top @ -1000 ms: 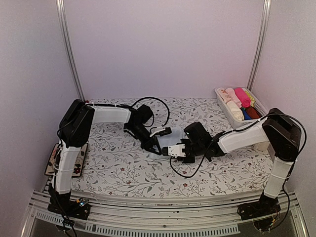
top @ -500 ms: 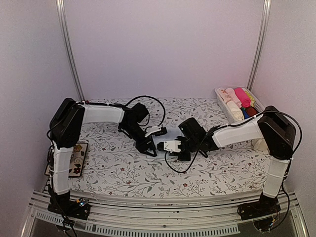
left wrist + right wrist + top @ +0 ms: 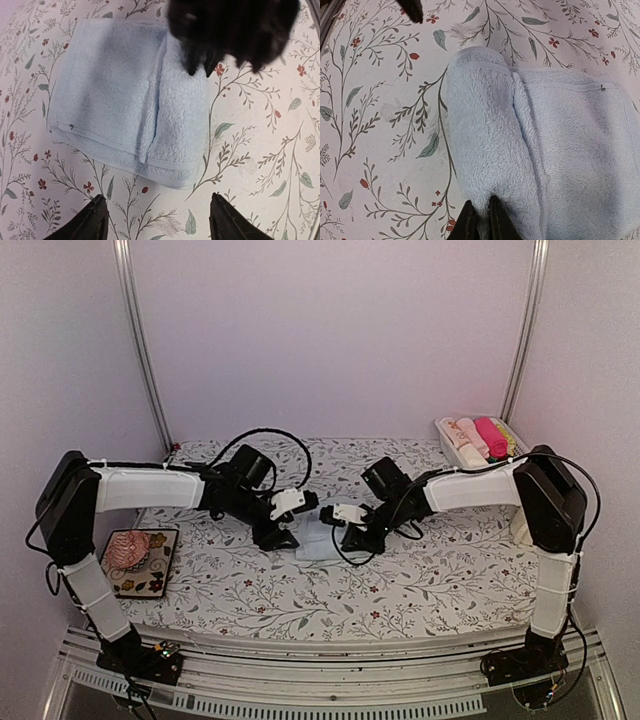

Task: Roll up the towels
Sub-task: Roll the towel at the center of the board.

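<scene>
Barely begun: our right pincer (image 3: 479,216) pinches the first turn of the light blue terry towel (image 3: 115,95), left pincer (image 3: 157,210) spread, rest unrolled.

The light blue towel (image 3: 318,542) lies at the middle of the top view, a soft terry rectangle, folded and mostly flat. One short end is turned over into a thick, loose roll, on the right in the left wrist view. The cream towel (image 3: 462,445) lies rolled at upper right.

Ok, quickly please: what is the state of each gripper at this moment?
Left gripper: open, holding nothing.
Right gripper: closed, pinching the rolled edge of the light blue towel.
</scene>
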{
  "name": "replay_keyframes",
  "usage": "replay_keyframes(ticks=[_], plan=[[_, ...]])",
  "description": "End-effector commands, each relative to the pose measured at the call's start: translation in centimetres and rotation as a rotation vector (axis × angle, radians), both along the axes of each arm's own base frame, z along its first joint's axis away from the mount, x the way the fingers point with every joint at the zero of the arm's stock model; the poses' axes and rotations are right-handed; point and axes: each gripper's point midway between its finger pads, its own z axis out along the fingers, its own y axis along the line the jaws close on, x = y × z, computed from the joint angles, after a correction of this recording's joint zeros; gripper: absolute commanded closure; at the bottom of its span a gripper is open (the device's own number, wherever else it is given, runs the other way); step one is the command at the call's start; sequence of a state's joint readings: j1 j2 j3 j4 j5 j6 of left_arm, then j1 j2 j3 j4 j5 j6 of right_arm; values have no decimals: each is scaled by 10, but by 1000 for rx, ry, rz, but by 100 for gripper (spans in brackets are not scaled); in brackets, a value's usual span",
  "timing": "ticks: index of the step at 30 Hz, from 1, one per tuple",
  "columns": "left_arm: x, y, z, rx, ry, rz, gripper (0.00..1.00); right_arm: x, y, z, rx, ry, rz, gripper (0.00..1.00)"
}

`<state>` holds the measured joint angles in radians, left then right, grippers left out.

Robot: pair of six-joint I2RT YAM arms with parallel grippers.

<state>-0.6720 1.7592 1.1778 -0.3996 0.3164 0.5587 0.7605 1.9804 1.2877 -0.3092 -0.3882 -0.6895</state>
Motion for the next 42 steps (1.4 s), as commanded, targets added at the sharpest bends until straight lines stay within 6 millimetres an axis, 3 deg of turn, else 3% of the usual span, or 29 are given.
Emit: replay_keyframes(ticks=[1, 5, 12, 25, 31, 34, 38, 40, 42], plan=[[-10, -24, 3, 27, -256, -85, 31, -8, 0, -5, 30, 218, -23, 88], [-20, -37, -11, 67, -339, -130, 31, 2, 1, -4, 49, 303, -61, 88], [-12, -54, -24, 116, -419, -136, 35, 10, 1, -15, 58, 391, -93, 88], [-19, -61, -57, 200, -453, -188, 44, 24, -4, -25, 80, 487, -141, 87], [-14, -58, -73, 259, -459, -172, 65, 24, -2, -21, 93, 495, -133, 87], [-14, -56, -92, 296, -432, -176, 78, 24, -3, -19, 93, 493, -132, 86], [-17, -57, -97, 306, -394, -191, 97, 26, -4, -15, 93, 475, -134, 84], [-19, -57, -98, 303, -368, -201, 100, 28, -5, -10, 91, 452, -134, 82], [-21, -57, -98, 296, -334, -208, 100, 29, -8, -2, 88, 408, -134, 72]])
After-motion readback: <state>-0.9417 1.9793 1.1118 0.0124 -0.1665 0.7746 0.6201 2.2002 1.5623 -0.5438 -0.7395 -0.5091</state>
